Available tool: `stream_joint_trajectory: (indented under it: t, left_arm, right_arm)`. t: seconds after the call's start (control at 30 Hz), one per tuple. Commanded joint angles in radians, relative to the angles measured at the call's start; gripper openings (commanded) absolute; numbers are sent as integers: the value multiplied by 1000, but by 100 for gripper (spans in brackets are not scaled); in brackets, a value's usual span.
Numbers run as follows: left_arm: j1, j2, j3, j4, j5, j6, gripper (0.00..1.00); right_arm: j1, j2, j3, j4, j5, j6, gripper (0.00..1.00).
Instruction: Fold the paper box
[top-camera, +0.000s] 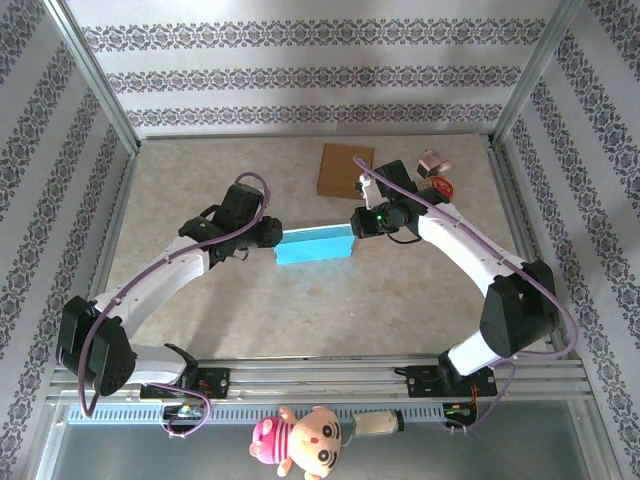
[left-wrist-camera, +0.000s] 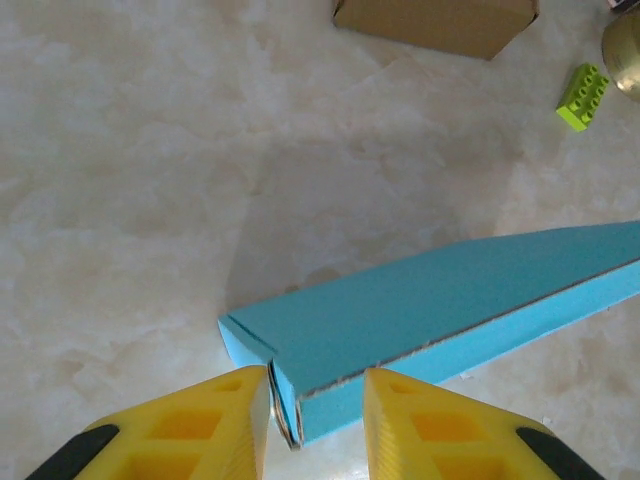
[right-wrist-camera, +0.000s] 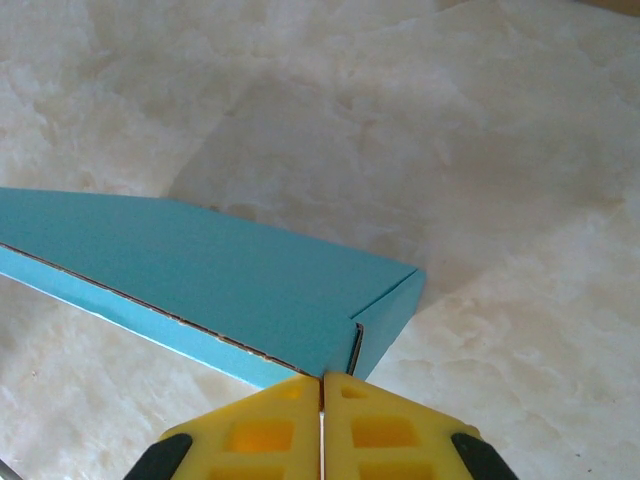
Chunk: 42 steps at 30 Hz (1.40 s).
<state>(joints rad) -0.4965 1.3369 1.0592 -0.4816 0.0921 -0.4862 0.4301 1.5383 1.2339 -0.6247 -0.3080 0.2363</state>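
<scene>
- At the near edge, below the rail (top-camera: 320, 378) that carries the arm bases, you have a pink plush doll (top-camera: 300, 440) lying on its side.
- Further in, at mid-table, the blue paper box (top-camera: 315, 245) is held up off the table, folded and long, running left to right between the two arms. It casts a broad shadow on the marbled table (top-camera: 300, 310) beside it.
- Your left gripper (left-wrist-camera: 315, 385) sits at the box's left end. Its yellow fingers (left-wrist-camera: 230, 420) stand a little apart, with the end corner of the box between them.
- Your right gripper (right-wrist-camera: 322, 385) sits at the box's right end. Its two fingers are pressed together, with only a thin line between them, right against the near edge of the box beside its end flap. A cardboard edge is pinched in that line.
- Beyond the box and slightly right lies a flat brown cardboard box (top-camera: 345, 170), well apart from the blue one.
- In the left wrist view, a small green toy brick (left-wrist-camera: 582, 96) lies to the right of that brown box.
- Near the far right corner there is a small pinkish object (top-camera: 435, 162) with a red round one (top-camera: 442, 187) just in front of it. They are too small to identify.
</scene>
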Motion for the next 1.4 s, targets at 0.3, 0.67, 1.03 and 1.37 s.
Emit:
stream_joint_trajectory:
  t: [0.3,0.67,1.03,1.37]
  left_arm:
    - [-13,18,26,-6,12,23,31]
    - [-19,-10,-1,-31,50,-27,31]
    - [-23,-14,-13,-74,35,-14,29]
    - [-24,3,-9,-75,39,-11,14]
  right_arm:
    - [13,3,-7,-9,7,-18,8]
    - [13,9,-2,-11,14,-20,8]
    - [13,7,-1,-12,15,-19,8]
    - [13,5,-2,-12,15,-17,8]
